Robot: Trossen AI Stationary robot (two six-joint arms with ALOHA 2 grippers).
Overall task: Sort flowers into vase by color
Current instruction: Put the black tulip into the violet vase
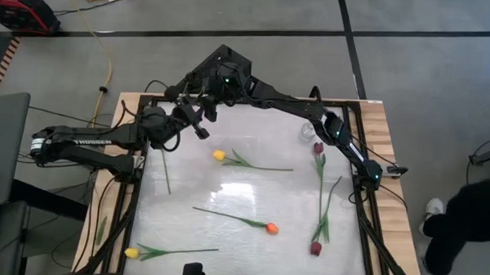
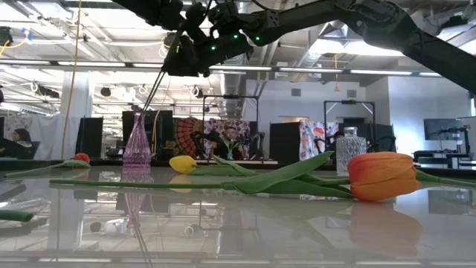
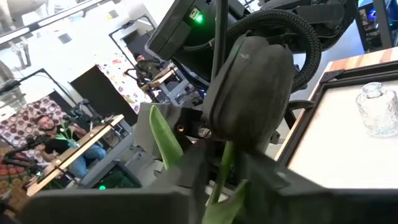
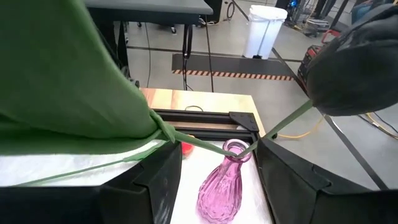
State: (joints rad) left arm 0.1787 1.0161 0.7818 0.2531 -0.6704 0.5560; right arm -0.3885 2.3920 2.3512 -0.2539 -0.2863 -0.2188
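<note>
From above, the left gripper (image 1: 195, 118) and the right gripper (image 1: 207, 94) meet high over the far-left part of the table (image 1: 227, 194). A thin green stem of a red tulip on the table shows below them. Six flowers lie on the table: a yellow tulip (image 1: 218, 155) near the middle, an orange tulip (image 1: 272, 229) nearer the front, a second yellow tulip (image 1: 131, 253) at the front-left corner, two maroon tulips (image 1: 317, 147) (image 1: 315, 248) on the right side, and the red tulip at the far left. A clear glass vase (image 1: 308, 133) stands just beside the farther maroon one.

From table height, both grippers are up in the air. The held tulip's stem slants down toward a pink vase (image 2: 137, 145), but I cannot tell if it touches.

The left wrist camera shows the fingers closed narrow on the stem, with the dark head just above them.

The right wrist camera shows its fingers apart. The stem crosses the gap between them, right above the mouth of the pink vase.
</note>
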